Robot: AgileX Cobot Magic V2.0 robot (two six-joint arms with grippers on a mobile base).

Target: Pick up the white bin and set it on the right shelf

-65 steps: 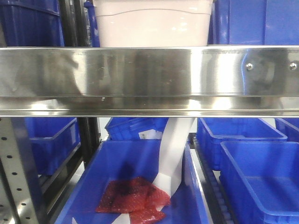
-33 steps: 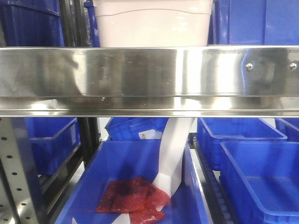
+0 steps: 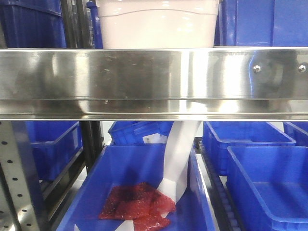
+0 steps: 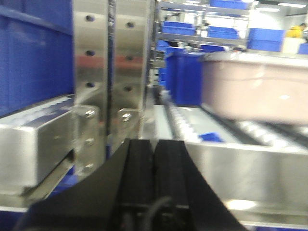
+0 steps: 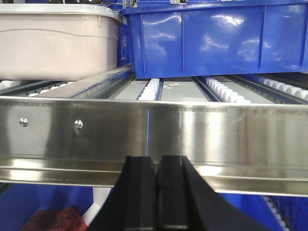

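Note:
The white bin stands on the upper shelf behind the shiny steel front rail, between blue bins. In the left wrist view my left gripper is shut with nothing in it, low in front of the rail. The white bin sits on rollers up to its right. My right gripper is also shut and empty, just below the rail. From there the white bin lies up and to the left. Neither gripper shows in the front view.
A large blue bin stands right of the white one on the rollers. A perforated steel upright rises left of my left gripper. Below the rail, blue bins fill the lower level; one holds a red packet.

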